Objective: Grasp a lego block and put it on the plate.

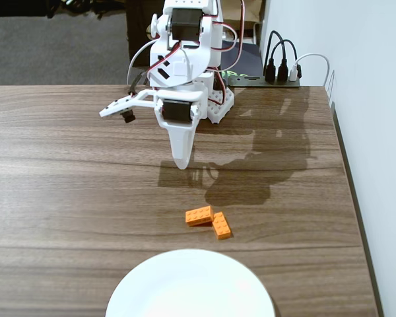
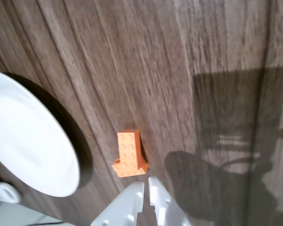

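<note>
Two orange lego blocks touch each other on the wooden table, one [image 1: 199, 215] lying to the left and the other [image 1: 221, 226] angled to its right. In the wrist view they form an upright block [image 2: 128, 145] with a second [image 2: 130, 168] across its near end. The white plate [image 1: 190, 285] lies at the front edge, just below the blocks, and fills the left of the wrist view [image 2: 28, 150]. My gripper [image 1: 180, 162] hangs point-down above the table, behind the blocks. Its white fingers [image 2: 146, 184] are shut with only a thin slit between them and hold nothing.
The arm's base [image 1: 214, 99] stands at the back centre of the table. A black power strip with plugs and cables [image 1: 282, 71] sits at the back right. The table's right edge [image 1: 346, 172] runs along a white wall.
</note>
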`<state>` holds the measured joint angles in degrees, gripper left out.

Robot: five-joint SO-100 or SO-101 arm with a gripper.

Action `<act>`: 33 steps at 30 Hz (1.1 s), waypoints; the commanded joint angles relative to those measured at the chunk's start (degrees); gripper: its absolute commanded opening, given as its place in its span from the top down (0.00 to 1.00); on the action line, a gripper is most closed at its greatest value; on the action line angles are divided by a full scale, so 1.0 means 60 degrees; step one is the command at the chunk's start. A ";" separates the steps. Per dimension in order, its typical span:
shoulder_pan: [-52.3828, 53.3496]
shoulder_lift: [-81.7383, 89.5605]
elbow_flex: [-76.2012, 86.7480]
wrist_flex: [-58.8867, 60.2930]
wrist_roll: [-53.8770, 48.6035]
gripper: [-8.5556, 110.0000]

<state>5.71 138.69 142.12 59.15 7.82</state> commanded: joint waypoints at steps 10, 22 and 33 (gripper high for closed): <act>0.0176 -0.0806 -0.0601 -0.0645 -0.0938 0.89; -0.0352 -0.1069 -0.0498 -0.1099 -0.0527 0.79; -0.0791 -0.2373 -0.0586 -0.1816 0.0352 0.75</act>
<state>1.05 124.80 141.15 49.04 8.96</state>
